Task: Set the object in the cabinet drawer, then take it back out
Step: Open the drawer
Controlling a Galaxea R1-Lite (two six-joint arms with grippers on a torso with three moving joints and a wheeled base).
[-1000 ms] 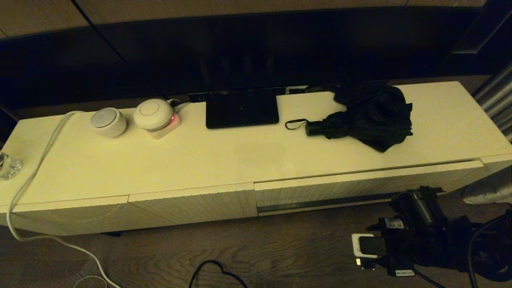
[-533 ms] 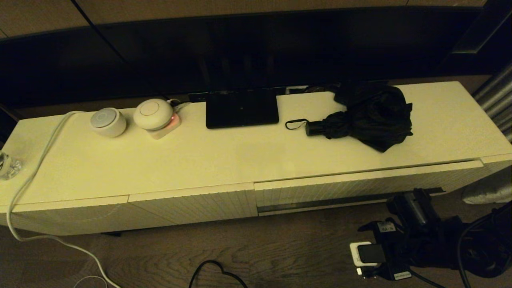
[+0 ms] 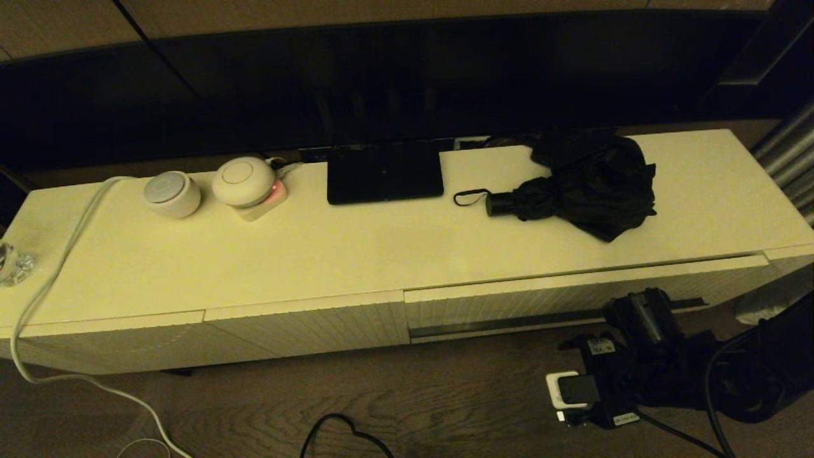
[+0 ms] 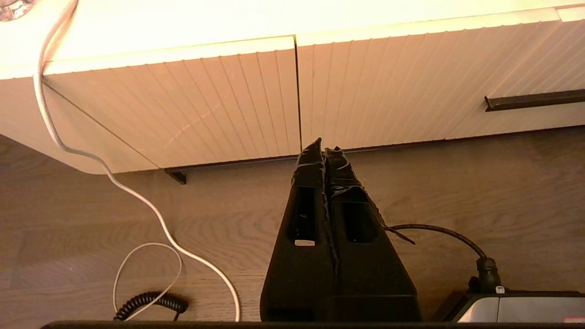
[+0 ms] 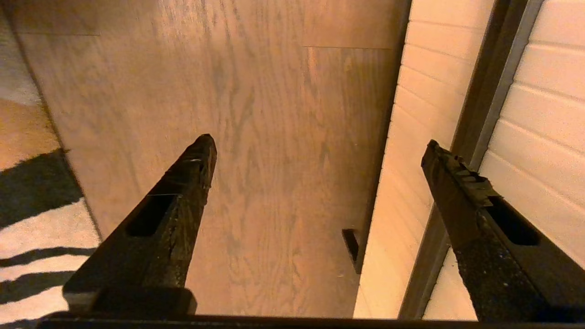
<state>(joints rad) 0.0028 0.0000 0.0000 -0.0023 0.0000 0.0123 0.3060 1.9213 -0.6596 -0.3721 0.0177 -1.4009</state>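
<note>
The black folding umbrella point(image 3: 575, 184) lies on the cabinet top point(image 3: 356, 254), right of centre, its handle and wrist loop pointing left. Below it the wide ribbed cabinet drawer point(image 3: 559, 298) is closed, with its dark slot point(image 3: 502, 323) along the lower edge. My right gripper point(image 3: 639, 308) hangs low in front of the drawer's right part. In the right wrist view that gripper point(image 5: 318, 144) is open and empty, one finger point(image 5: 461, 192) close beside the slot point(image 5: 484, 114). My left gripper point(image 4: 321, 145) is shut and empty, low over the floor before the cabinet front point(image 4: 411, 87).
On the cabinet top stand a flat black box point(image 3: 385, 173), two round white devices point(image 3: 245, 181) point(image 3: 170, 194) and a glass point(image 3: 13, 264) at the far left. A white cable point(image 3: 44, 286) trails to the wooden floor. A dark screen fills the back. A striped rug point(image 5: 32, 219) lies by the right arm.
My right arm has moved slightly left, closer to the drawer front. The umbrella and the drawer have not moved.
</note>
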